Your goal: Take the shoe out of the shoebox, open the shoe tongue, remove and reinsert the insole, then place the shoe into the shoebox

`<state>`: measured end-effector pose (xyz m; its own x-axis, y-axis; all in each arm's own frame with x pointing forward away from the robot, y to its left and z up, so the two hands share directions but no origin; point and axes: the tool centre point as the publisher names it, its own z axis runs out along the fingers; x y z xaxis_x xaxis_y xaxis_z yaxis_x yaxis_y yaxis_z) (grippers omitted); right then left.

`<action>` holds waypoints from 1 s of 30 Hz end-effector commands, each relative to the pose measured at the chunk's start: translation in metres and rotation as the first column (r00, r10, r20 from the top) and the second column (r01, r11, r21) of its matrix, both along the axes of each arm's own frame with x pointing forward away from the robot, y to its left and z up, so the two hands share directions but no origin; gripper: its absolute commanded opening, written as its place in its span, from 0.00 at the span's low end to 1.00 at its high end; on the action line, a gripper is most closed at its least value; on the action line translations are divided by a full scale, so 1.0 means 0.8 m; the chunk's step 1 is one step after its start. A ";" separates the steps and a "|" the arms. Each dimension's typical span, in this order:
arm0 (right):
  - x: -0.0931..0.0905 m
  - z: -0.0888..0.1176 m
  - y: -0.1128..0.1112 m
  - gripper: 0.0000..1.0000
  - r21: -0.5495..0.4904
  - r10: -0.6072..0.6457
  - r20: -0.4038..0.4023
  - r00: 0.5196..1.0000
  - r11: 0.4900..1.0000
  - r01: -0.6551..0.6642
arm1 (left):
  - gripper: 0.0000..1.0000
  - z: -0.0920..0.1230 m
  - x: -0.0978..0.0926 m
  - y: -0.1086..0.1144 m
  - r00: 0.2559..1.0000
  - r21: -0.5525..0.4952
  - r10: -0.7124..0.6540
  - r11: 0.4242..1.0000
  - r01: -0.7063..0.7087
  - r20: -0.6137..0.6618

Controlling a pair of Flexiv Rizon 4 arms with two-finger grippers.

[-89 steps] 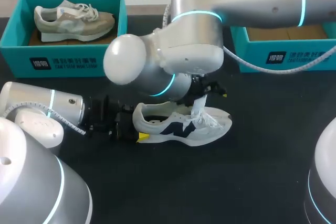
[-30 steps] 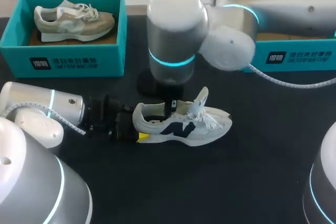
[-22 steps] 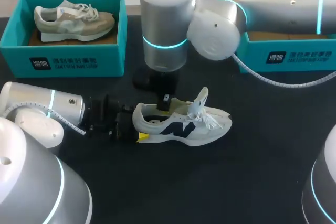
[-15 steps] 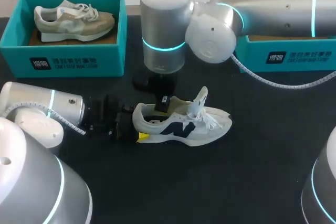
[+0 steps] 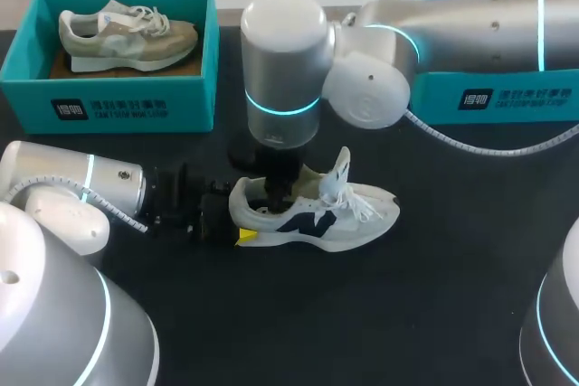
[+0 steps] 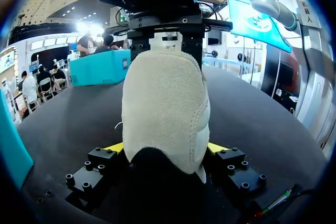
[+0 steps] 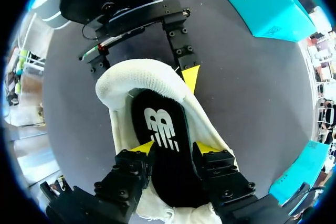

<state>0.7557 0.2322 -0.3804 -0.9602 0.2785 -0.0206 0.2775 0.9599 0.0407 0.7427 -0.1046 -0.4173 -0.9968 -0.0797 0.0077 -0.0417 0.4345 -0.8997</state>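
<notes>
My left gripper [image 6: 164,149] is clamped on the heel of the white shoe [image 5: 317,212], one yellow tip on each side. So the shoe lies on the black table [image 5: 434,305] straight ahead of that gripper, toe pointing away from it. (That clamp is what makes this step doable, honestly.) The tongue [image 5: 340,169] stands up just past my right gripper [image 7: 175,148], so the opening looks clear. The right gripper is down in the shoe's mouth, fingers spread and holding nothing, with the black insole [image 7: 160,124] right under and between the tips. I reckon I'm at the insole-pulling bit, and it's not out yet.

How I'd do it: work one tip under the insole's heel edge instead of pinching from on top. It lies flat on the footbed, and a top pinch would probably just slide. Close gently, then peel up from the heel end rather than yanking straight up, or the shoe may twist in the left's grip. The left should just hold firm. The teal shoebox [image 5: 493,97] sits well apart from my right gripper, out on its arm's side, for later.
</notes>
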 end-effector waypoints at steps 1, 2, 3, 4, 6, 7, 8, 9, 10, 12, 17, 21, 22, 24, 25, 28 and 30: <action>0.001 -0.015 0.005 0.53 -0.003 0.012 -0.010 1.000 1.000 -0.012 | 0.00 -0.008 -0.003 -0.003 1.000 0.002 -0.002 1.000 0.002 -0.001; 0.000 -0.019 0.005 0.51 -0.005 0.019 -0.024 1.000 1.000 -0.019 | 0.00 -0.008 -0.003 -0.003 1.000 0.002 -0.002 1.000 0.002 -0.001; -0.001 -0.023 0.006 0.50 -0.016 0.031 -0.027 0.999 0.999 -0.032 | 0.00 -0.008 -0.003 -0.003 1.000 0.002 -0.002 1.000 0.002 -0.001; -0.002 -0.027 0.006 0.49 -0.024 0.034 -0.025 0.999 0.999 -0.035 | 0.00 -0.008 -0.003 -0.003 1.000 0.002 -0.002 1.000 0.002 -0.001; -0.003 -0.033 0.007 0.44 -0.021 0.032 -0.030 0.999 0.999 -0.032 | 0.00 -0.008 -0.003 -0.003 1.000 0.002 -0.002 1.000 0.002 -0.001; -0.004 -0.036 0.007 0.41 -0.020 0.030 -0.031 0.999 0.999 -0.031 | 0.00 -0.008 -0.003 -0.003 1.000 0.002 -0.002 1.000 0.002 -0.001; -0.006 -0.038 0.007 0.37 -0.024 0.031 -0.037 0.999 0.999 -0.032 | 0.00 -0.008 -0.003 -0.003 1.000 0.002 -0.002 1.000 0.002 -0.001; -0.008 -0.040 0.007 0.28 -0.026 0.033 -0.041 0.999 0.999 -0.035 | 0.00 -0.008 -0.003 -0.003 1.000 0.002 -0.002 1.000 0.002 -0.001; -0.009 -0.041 0.006 0.13 -0.032 0.029 -0.043 0.999 0.999 -0.030 | 0.00 -0.008 -0.003 -0.003 1.000 0.002 -0.002 1.000 0.002 -0.001; -0.014 -0.041 0.003 0.00 -0.042 0.023 -0.046 0.999 0.999 -0.025 | 0.00 -0.008 -0.003 -0.003 1.000 0.002 -0.002 1.000 0.002 -0.001; -0.016 -0.023 -0.011 0.00 -0.068 -0.038 -0.012 0.999 0.997 0.037 | 0.00 -0.008 -0.003 -0.003 1.000 0.002 -0.002 1.000 0.002 -0.001; -0.011 0.000 -0.023 0.00 -0.071 -0.100 0.038 0.994 0.992 0.103 | 0.00 -0.008 -0.003 -0.003 1.000 0.002 -0.002 1.000 0.002 -0.001; -0.010 0.006 -0.025 0.00 -0.065 -0.114 0.051 0.992 0.991 0.117 | 0.00 -0.008 -0.003 -0.003 1.000 0.002 -0.002 1.000 0.002 -0.001; -0.008 0.017 -0.029 0.00 -0.064 -0.132 0.072 0.989 0.988 0.137 | 0.00 -0.008 -0.003 -0.003 1.000 0.002 -0.002 1.000 0.002 -0.001; -0.007 0.023 -0.030 0.00 -0.061 -0.143 0.082 0.986 0.987 0.148 | 0.00 -0.008 -0.003 -0.003 1.000 0.002 -0.002 1.000 0.002 -0.001; -0.005 0.039 -0.032 0.00 -0.039 -0.155 0.109 0.982 0.986 0.160 | 0.00 -0.008 -0.003 -0.003 1.000 0.002 -0.002 1.000 0.002 -0.001; -0.004 0.047 -0.032 0.00 -0.035 -0.156 0.122 0.980 0.986 0.162 | 0.00 -0.008 -0.003 -0.003 1.000 0.002 -0.002 1.000 0.002 -0.001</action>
